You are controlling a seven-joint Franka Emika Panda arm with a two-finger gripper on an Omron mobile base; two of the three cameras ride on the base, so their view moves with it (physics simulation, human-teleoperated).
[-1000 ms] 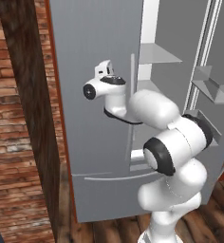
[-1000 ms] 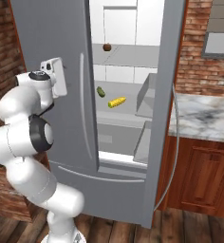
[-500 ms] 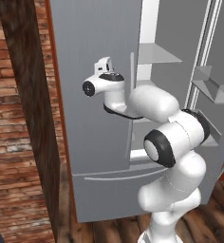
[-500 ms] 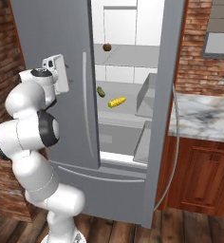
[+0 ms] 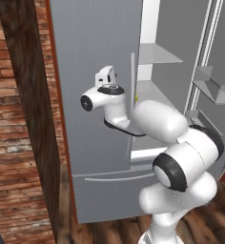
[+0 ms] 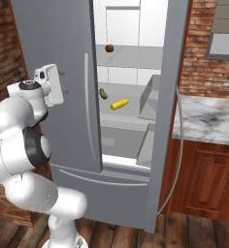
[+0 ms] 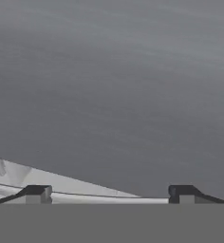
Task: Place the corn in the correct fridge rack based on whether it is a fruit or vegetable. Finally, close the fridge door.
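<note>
Tool spread wide and empty, arm folded, facing the grey fridge door.

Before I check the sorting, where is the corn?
In the right base view the corn lies on the lower fridge rack inside the open fridge, just right of the dark green cucumber and below the shelf with a small brown item.

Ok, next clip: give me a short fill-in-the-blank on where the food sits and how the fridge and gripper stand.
1. The corn lies on the ______ fridge rack.
2. Beside the corn lies a dark green ______.
3. The fridge's right door stands ______.
4. The gripper faces the grey left door with its jaws ______.

Missing words: lower; cucumber; open; open
</note>
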